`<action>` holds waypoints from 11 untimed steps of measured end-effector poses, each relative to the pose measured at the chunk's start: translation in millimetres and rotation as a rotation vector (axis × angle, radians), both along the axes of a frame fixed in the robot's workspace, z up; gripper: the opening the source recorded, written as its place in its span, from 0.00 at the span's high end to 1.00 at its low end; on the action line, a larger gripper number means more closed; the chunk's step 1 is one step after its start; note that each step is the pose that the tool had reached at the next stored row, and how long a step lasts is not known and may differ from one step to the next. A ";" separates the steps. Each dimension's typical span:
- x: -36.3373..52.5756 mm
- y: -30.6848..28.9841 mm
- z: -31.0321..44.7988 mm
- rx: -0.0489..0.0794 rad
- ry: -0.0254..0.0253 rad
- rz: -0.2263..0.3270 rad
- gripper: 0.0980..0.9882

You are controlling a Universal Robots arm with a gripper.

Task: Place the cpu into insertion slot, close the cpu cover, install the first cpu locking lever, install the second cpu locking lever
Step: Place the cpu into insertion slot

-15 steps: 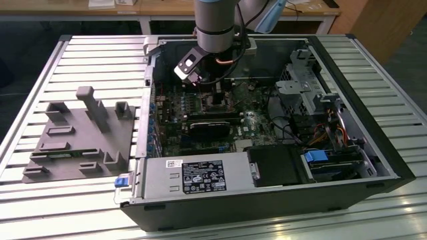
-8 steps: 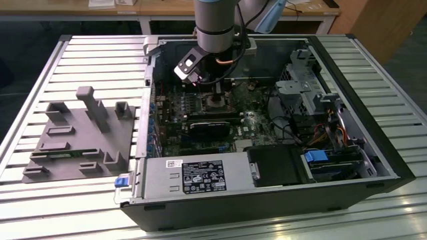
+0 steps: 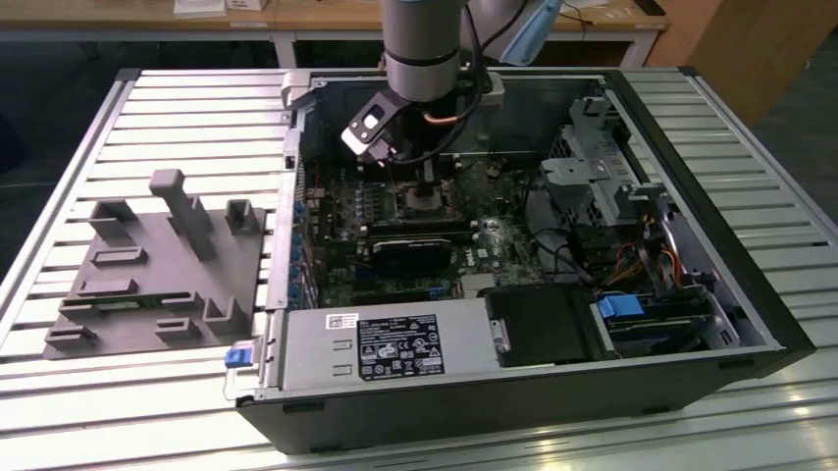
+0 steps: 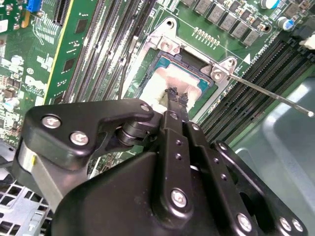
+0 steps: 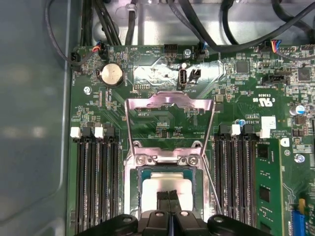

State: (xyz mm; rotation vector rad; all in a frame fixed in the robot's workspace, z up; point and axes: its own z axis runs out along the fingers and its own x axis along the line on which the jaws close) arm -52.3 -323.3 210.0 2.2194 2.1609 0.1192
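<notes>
In both wrist views the cpu [image 5: 167, 183] [image 4: 167, 78], a flat chip with a silvery top, lies inside the insertion slot [image 5: 139, 192]. My gripper [image 5: 169, 195] [image 4: 174, 94] is shut, its two black fingertips pressed together and resting on the cpu's top. The cpu cover [image 5: 170, 100], a thin silver frame, stands swung up and away from the socket on its hinge. A thin wire locking lever [image 4: 266, 93] [image 5: 212, 182] sticks out free beside the socket. In the exterior view the gripper [image 3: 426, 194] reaches down into the open computer case over the motherboard.
Long black memory slots [image 5: 93, 182] [image 5: 241, 182] flank the socket. Cables [image 5: 113, 24] hang past the board's far edge. The case holds a power supply [image 3: 380, 348], a drive cage [image 3: 602, 167] and a black card [image 3: 412, 250]. A grey fixture [image 3: 157, 265] lies on the exterior view's left.
</notes>
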 end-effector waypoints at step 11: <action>0.0 0.0 28.3 0.000 -0.0009 0.000 1.00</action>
